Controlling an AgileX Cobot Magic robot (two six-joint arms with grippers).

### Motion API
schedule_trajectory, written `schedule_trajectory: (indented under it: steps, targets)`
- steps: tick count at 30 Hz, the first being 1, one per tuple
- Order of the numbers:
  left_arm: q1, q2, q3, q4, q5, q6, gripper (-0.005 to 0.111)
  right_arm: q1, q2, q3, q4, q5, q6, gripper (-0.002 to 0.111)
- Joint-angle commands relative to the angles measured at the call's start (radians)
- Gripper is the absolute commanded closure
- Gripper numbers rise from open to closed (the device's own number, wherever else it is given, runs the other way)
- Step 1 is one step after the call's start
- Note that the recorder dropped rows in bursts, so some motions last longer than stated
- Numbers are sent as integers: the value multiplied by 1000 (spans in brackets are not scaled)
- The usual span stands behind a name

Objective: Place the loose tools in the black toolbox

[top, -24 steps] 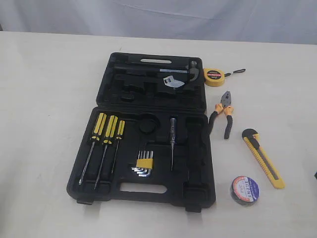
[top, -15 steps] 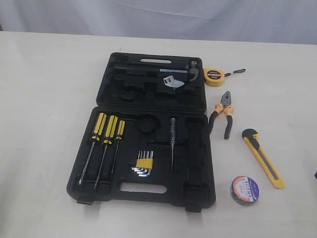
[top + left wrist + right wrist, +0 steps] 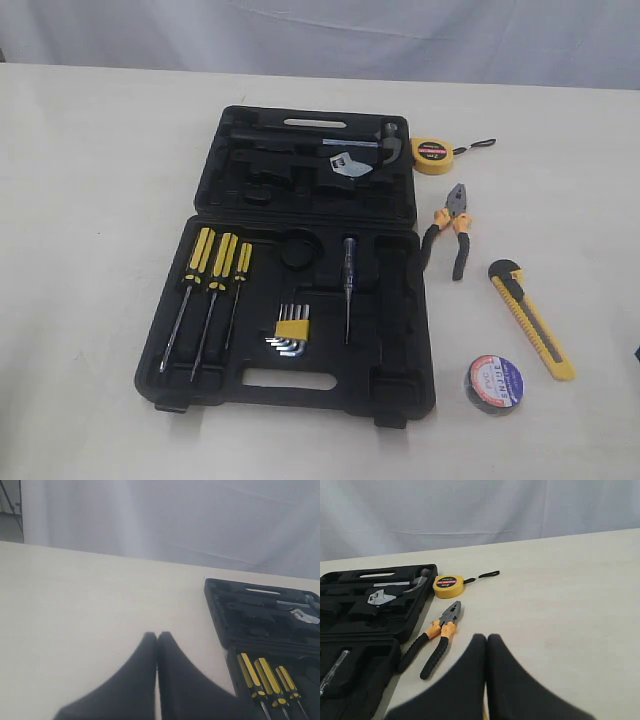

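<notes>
Black jaws of the left gripper are being held pressed together, empty, above the pale table beside the open black toolbox. The right gripper is likewise being held closed on nothing, near the pliers. To the toolbox's right in the exterior view, the tape measure, utility knife and tape roll are also lying loose on the table.

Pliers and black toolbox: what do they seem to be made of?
The pliers have a grey, dull-sheened head, probably steel, and orange-black handles that look like rubbery sleeves. The black toolbox looks like matte moulded plastic, given its tool-shaped recesses and rounded edges.
</notes>
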Motion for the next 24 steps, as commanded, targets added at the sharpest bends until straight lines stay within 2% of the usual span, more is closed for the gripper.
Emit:
schedule_trajectory:
  steps: [1, 6, 13, 16, 18, 20, 24]
  targets:
    - [-6, 4, -5, 5, 1, 0, 107, 4, -7, 3, 67, -58, 80, 108]
    - [-6, 4, -5, 5, 1, 0, 107, 4, -7, 3, 95, -118, 108, 108]
    - [-6, 4, -5, 5, 1, 0, 107, 4, -7, 3, 95, -294, 86, 108]
    - [-6, 4, -5, 5, 1, 0, 107, 4, -7, 3, 95, -298, 235, 108]
    - [-6, 4, -5, 5, 1, 0, 107, 6, -4, -13, 87, -192, 300, 108]
    - [-6, 4, -5, 5, 1, 0, 107, 7, 8, -120, 72, 80, 259, 109]
    - [-6, 4, -5, 5, 1, 0, 107, 7, 113, -421, 83, 455, -25, 109]
